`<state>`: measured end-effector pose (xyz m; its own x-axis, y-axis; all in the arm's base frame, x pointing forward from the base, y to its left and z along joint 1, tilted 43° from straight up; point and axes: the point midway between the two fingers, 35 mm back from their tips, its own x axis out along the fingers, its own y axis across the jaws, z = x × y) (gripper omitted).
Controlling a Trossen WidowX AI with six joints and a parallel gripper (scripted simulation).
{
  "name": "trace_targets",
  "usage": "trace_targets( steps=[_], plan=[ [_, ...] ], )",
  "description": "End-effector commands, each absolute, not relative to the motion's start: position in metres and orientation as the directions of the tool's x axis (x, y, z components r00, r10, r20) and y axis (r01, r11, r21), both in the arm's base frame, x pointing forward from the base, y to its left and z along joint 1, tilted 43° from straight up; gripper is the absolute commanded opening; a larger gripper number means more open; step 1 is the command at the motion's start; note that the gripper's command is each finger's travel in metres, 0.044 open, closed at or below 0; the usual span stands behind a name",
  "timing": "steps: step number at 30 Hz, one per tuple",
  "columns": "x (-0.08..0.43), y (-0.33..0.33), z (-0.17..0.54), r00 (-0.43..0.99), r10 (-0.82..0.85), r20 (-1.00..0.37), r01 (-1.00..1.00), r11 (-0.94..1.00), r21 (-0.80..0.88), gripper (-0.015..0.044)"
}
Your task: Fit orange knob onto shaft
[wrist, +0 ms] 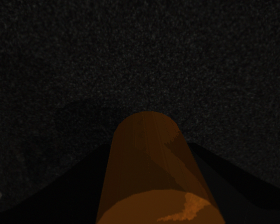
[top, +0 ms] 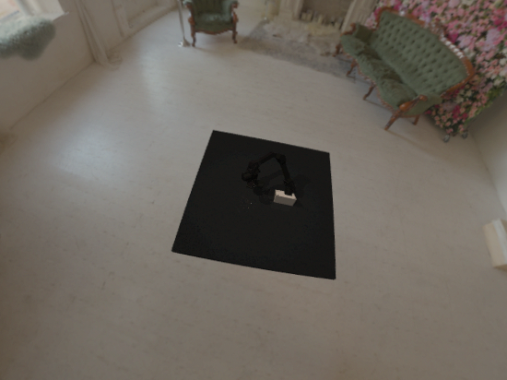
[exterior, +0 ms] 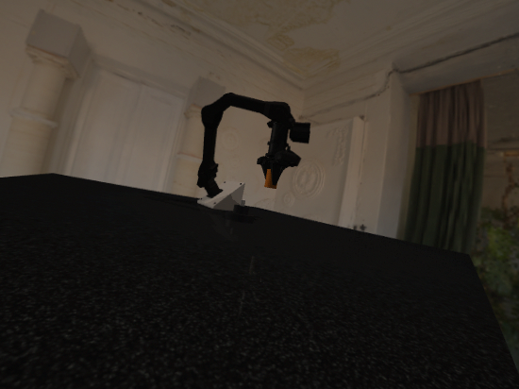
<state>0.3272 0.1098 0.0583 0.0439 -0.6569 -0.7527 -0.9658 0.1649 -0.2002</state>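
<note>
The orange knob [exterior: 270, 179] [wrist: 150, 160] is held upright between the fingers, well above the black surface. My gripper [exterior: 271, 184] [wrist: 148, 151] is shut on it, one dark finger on each side in the wrist view. The knob's underside and hole are hidden. A low dark round shape, seemingly the pedestal [exterior: 241, 210], stands beside the white wedge in the exterior view, to the left of and below the knob. A small grey stub on it may be the shaft [exterior: 243, 202]; its flat side cannot be made out. Neither shows clearly in the wrist view.
The arm's white wedge-shaped base [top: 285, 198] [exterior: 226, 198] stands on the black mat [top: 258, 237] [exterior: 189, 295], close to the dark round shape. The arm arches up from it and over to the gripper. A small light speck shows at the wrist view's lower left edge.
</note>
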Motion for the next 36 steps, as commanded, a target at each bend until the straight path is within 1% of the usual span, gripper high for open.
trace_targets(
  steps=[1,30,36],
  plan=[
    [0.331,0.101,0.066,0.054,-0.658,-0.751,-0.966,0.157,-0.207,0.0],
    [0.343,0.016,0.108,0.051,-0.679,-0.732,-0.964,0.158,-0.215,0.0],
    [0.343,0.012,0.109,0.051,-0.681,-0.73,-0.971,0.139,-0.197,0.0]
  ],
)
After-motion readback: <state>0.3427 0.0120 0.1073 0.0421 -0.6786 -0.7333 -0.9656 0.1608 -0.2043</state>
